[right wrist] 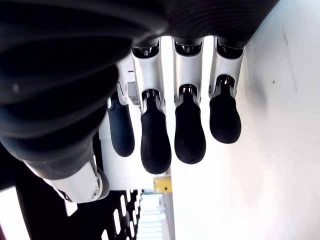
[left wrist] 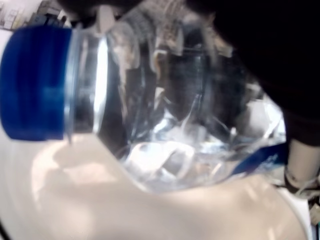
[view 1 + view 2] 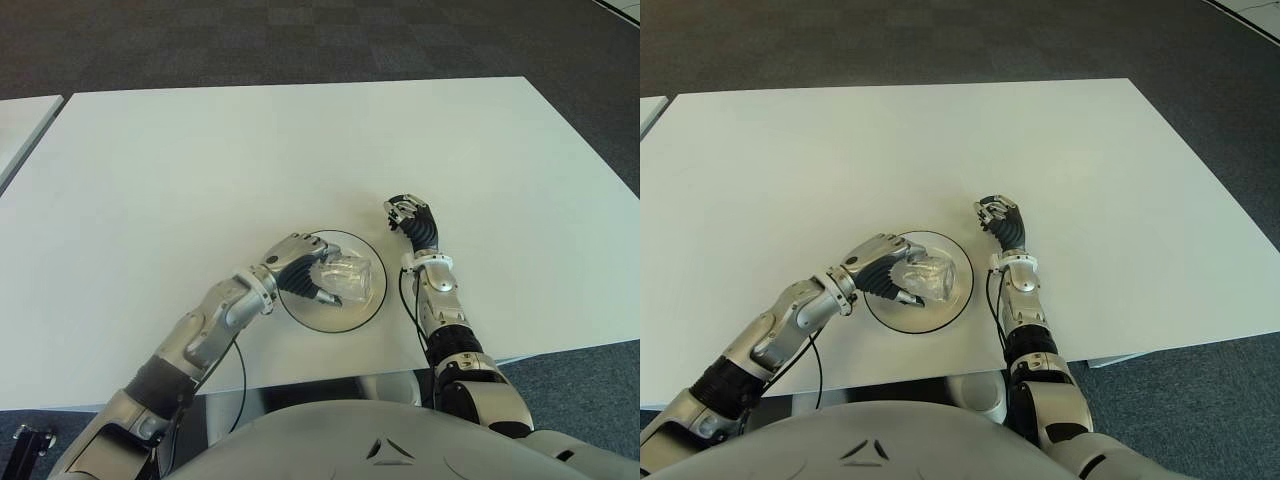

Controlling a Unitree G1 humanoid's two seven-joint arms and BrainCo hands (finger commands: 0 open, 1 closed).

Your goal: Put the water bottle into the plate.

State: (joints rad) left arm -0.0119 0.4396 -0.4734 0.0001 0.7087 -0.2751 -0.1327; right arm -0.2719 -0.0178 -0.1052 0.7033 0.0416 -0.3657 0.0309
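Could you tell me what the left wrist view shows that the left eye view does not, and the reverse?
Only the left wrist view shows the water bottle's blue cap and a strip of its blue label, from close by. Only the left eye view shows the layout: the left hand holds the bottle over the round plate on the white table, with the right hand empty beside the plate, on its right. Both show the clear bottle in the left hand's grasp.
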